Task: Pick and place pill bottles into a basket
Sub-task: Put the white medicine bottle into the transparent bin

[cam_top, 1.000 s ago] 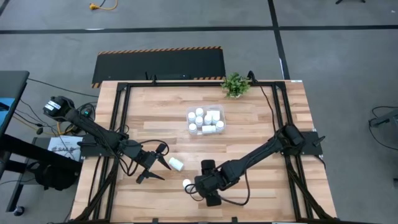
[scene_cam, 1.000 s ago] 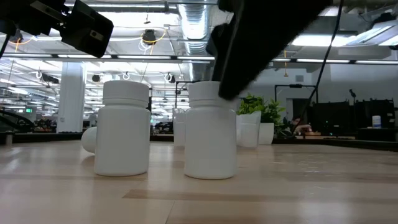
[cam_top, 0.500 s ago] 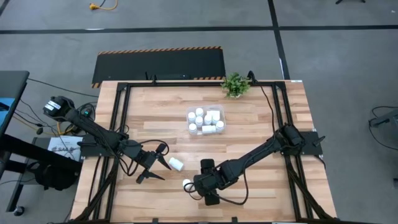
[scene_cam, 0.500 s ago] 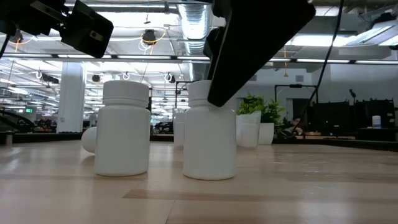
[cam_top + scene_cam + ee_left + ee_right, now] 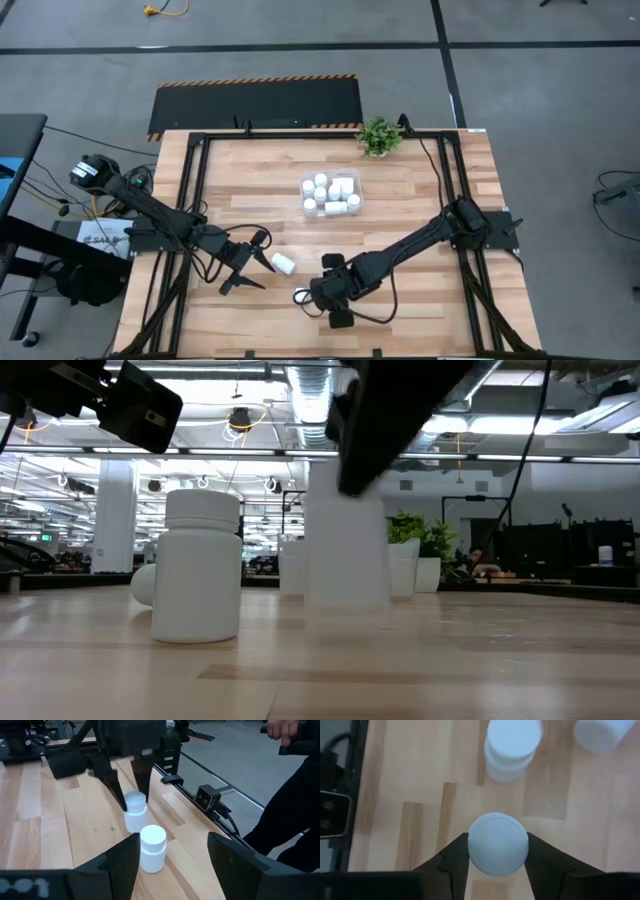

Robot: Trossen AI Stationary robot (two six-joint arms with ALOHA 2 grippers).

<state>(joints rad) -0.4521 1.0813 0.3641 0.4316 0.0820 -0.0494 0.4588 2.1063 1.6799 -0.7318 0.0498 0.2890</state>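
Most of the job looks done already, judging by how things sit on the wooden table: the clear basket up around 12 o'clock from the table's middle has a pile of white pill bottles in it, maybe eight or nine, hard to count exactly from above. What's left is down at the near edge, roughly 6 to 7 o'clock from the basket. One loose bottle lies just off the tip of the left gripper, which sits partly open with nothing between its fingers, so that arm seems to be waiting. In the low view an upright bottle stands on the wood, and the left wrist view shows it too, right in front of that gripper. The right gripper is the one doing work: its fingers are closed snug on the sides of a held bottle, cap facing the wrist camera, and in the low view that bottle shows blurred, so I'd guess it's just being picked up. So my read is three bottles still outside the basket counting the one in the grip, and that one needs carrying toward 12 o'clock and dropping in. Over at 1 o'clock from the basket the little potted plant just sits there.
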